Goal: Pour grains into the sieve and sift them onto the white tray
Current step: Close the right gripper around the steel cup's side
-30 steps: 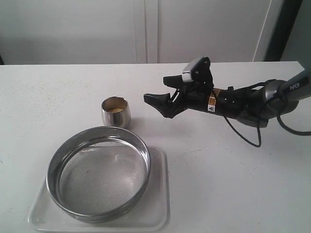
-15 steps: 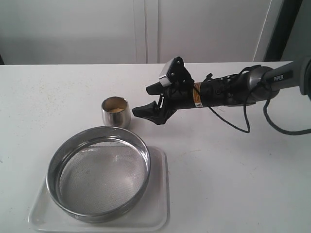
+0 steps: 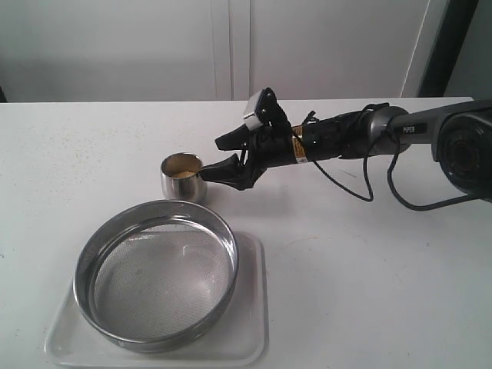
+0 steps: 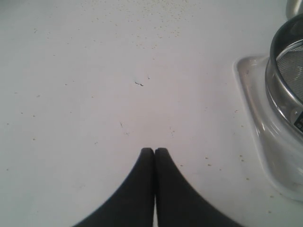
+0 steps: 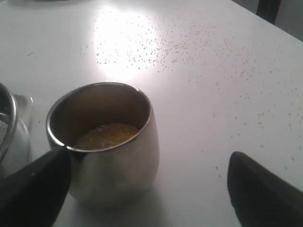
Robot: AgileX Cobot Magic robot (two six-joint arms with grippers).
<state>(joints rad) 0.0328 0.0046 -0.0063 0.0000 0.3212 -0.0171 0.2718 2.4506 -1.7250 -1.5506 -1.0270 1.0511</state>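
Tabletop with sifting set. The sieve [image 3: 156, 279] rests inside the white tray [image 3: 250, 323], toward 7 o'clock on the table [image 3: 369, 292]; its mesh is bare. At 12 o'clock from the sieve stands a steel cup [image 3: 183, 178], upright, holding the grains [image 5: 106, 135] as a yellow layer low inside. The right gripper [image 3: 214, 160] reaches in from 3 o'clock of the cup, jaws spread wide and holding nothing. One finger [image 5: 33, 184] lies just beside the cup wall; contact cannot be judged. The left gripper [image 4: 154, 152] hangs over bare table near a tray corner, fingers pressed together, nothing between them.
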